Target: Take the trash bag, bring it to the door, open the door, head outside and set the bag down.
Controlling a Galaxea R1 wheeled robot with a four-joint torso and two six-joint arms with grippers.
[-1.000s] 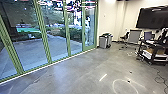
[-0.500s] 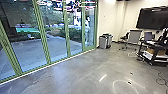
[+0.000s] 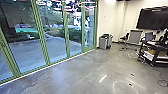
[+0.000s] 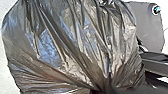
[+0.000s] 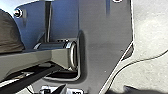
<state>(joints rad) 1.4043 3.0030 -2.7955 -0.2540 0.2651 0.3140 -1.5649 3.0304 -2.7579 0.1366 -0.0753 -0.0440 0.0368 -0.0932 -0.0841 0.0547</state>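
Trash bag (image 4: 75, 45), gathered in the left tool (image 4: 106, 88), beside the robot's own dark plate. Seems closed firmly on the neck, to judge from folds running together there; for the exact opening, not possible to say. About the right tool, cannot tell how far open, nor whether holding something.

Just changed: only the place of the robot, by a small advance over the grey floor (image 3: 75, 70). For the task, means probably the carrying part, with pickup already done and the door not yet opened. Still indoors, along the glass panels (image 3: 56, 40) in green frames (image 3: 66, 37). Not clear which of them to use as door; beyond, the paved yard (image 3: 27, 53).

Compared with the earlier head view: green frames on the left slightly more toward the edge, small dark floor marks (image 3: 130, 84) a bit lower and nearer, black cart (image 3: 156, 60) at the right a little bigger. Grey bins (image 3: 103, 42) ahead, almost at the same spot. To understand as motion of the camera, not of these things. Better to keep the thin plastic away from frame edges, because of possible tearing.
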